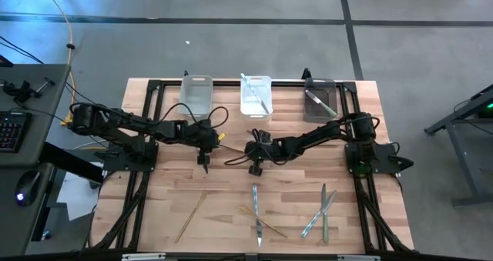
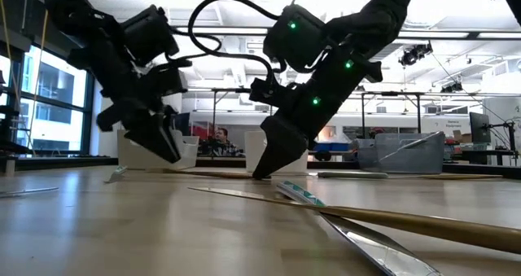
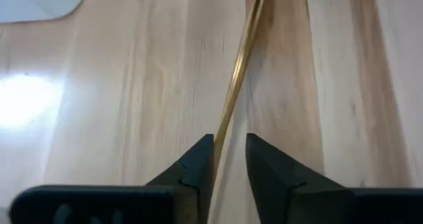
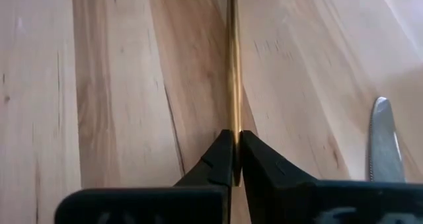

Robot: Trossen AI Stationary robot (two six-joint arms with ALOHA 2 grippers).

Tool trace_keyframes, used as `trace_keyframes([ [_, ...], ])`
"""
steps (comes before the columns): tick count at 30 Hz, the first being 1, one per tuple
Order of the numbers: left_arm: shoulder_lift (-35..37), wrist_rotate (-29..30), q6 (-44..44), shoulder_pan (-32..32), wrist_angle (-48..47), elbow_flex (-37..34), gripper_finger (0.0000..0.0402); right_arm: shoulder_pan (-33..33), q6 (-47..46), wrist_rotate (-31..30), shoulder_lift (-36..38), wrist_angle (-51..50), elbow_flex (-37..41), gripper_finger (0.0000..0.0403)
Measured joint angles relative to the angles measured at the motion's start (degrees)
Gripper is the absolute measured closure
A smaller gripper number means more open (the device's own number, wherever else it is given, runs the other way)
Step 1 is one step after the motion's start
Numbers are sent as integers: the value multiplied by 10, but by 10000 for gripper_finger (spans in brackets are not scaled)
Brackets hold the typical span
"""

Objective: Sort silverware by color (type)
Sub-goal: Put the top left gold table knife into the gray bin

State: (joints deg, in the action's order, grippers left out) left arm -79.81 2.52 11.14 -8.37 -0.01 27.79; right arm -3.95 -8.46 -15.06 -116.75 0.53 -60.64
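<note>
Wood table (image 1: 154, 207): slim gold piece (image 4: 233, 65) in right claw (image 4: 236, 159).

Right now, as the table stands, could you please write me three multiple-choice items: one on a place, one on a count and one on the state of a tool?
1. Where does the pale teal piece lie?
A) on the bare wood
B) in the middle bin
C) in the left tool

2. How many bins stand in the row?
A) two
B) three
C) five

3. The right tool is:
A) wide open
B) shut on a gold piece
C) holding a bin

Answers:
1. B, it rests inside the middle bin.
2. B, the left bin and the right bin flank the middle bin.
3. B, its fingers pinch the gold piece, while the left tool is open.
</note>
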Motion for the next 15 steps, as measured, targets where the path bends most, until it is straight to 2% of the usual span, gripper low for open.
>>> trace_keyframes([
  [6,0,-2,15,-27,-11,1,288,0,14,1,0,1,0,402],
  [11,-11,-31,28,-53,-95,34,286,0,15,1,0,3,0,402],
  [15,-28,-48,50,-59,-126,63,286,0,21,1,0,6,1,402],
])
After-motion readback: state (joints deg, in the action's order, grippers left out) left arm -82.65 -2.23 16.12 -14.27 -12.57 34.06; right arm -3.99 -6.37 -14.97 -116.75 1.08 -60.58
